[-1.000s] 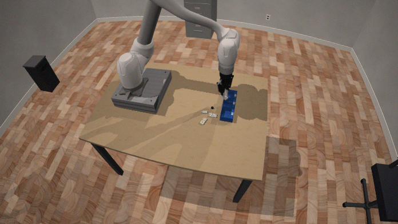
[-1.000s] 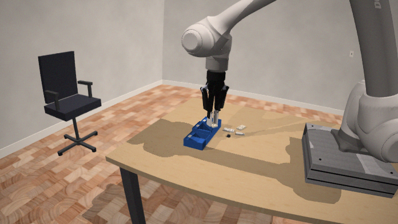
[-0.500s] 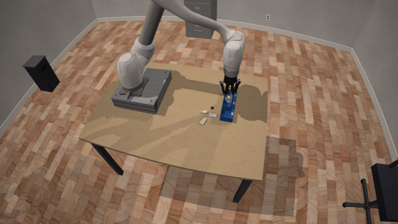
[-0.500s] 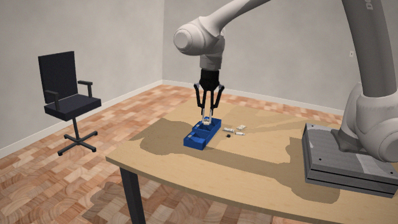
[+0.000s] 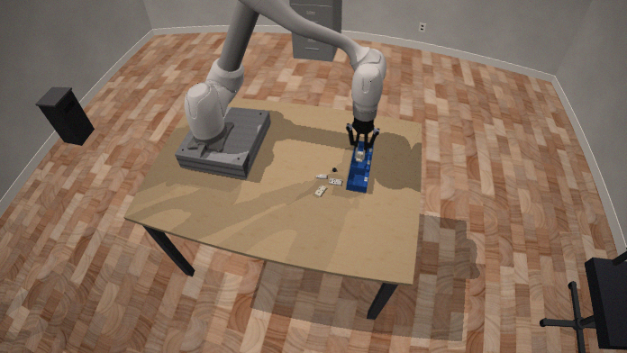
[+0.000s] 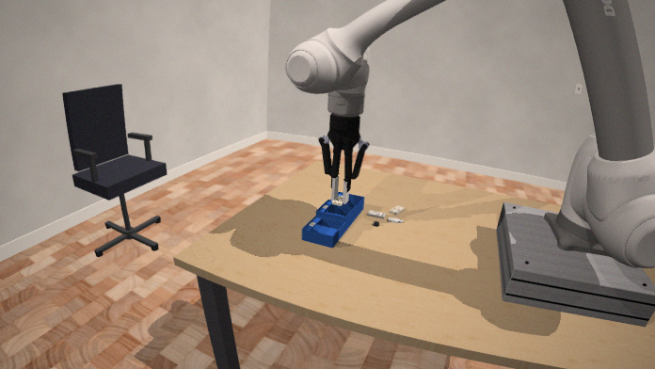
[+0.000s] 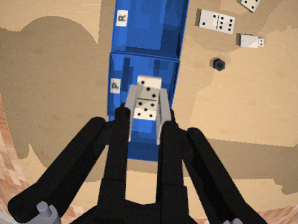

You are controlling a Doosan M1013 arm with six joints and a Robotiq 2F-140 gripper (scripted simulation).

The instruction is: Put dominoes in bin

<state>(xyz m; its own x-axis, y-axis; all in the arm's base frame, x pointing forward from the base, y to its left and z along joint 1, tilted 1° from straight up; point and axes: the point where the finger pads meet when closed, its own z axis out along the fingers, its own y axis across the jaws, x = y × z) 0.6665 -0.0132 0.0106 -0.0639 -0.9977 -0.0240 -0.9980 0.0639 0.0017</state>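
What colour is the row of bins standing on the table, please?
The bins are bright blue with small white label tags, clearest in the wrist view.

The end effector (image 7: 147, 117) covers the far end of the blue bins (image 7: 149, 36), so that part is hidden. The little white labels (image 7: 121, 18) on the bins are too small to read, except for R and P in the wrist view.

— What stands around the bench (image 5: 279, 243)?
— Wood-block parquet floor (image 5: 486, 117) and plain grey walls (image 6: 141, 71). A grey filing cabinet (image 5: 315, 31) sits behind it, a black box (image 5: 65, 114) off one side (against the skirting), a dark office chair (image 6: 110, 155) off the other.
— Light?
— Strong, casting broad shadows.
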